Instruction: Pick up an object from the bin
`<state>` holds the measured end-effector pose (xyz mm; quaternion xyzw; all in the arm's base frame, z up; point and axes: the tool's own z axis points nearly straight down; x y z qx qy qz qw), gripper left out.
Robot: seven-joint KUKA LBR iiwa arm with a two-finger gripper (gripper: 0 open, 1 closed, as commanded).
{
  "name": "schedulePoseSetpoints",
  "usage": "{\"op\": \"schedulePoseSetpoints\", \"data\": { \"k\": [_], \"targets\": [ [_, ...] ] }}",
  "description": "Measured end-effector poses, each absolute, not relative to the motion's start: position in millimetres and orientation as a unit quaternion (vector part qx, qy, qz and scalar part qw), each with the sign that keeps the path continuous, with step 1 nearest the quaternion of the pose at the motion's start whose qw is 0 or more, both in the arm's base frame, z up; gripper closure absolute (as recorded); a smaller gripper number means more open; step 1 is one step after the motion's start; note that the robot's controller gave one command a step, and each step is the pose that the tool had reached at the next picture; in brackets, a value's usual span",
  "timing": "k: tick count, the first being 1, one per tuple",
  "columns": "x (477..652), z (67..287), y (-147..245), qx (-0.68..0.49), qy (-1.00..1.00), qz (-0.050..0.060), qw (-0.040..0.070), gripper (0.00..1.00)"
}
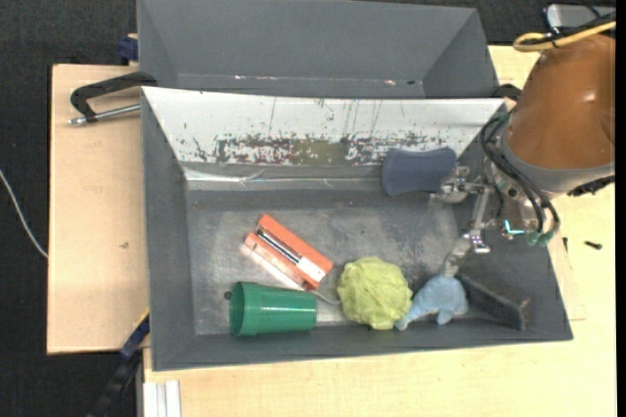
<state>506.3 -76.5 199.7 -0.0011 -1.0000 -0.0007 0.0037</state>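
The hand [474, 229] hangs near a pale blue soft toy [438, 300]; whether clenched, I cannot tell.

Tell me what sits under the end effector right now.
Below the end effector: bare grey bin floor. A light blue soft toy lies just nearer the camera. The orange wrist cover hides whatever lies further right.
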Motion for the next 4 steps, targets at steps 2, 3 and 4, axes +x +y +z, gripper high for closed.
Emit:
{"op": "schedulePoseSetpoints", "data": {
  "k": [2,3,4],
  "targets": [
    [510.4,170,-81,0.002,-1.000,0.000,-0.005,0.00],
    [501.6,107,-81,0.026,-1.000,0.000,-0.002,0.00],
    [492.3,77,-73,0.089,-0.996,-0.001,-0.001,1.00]
  ]
}}
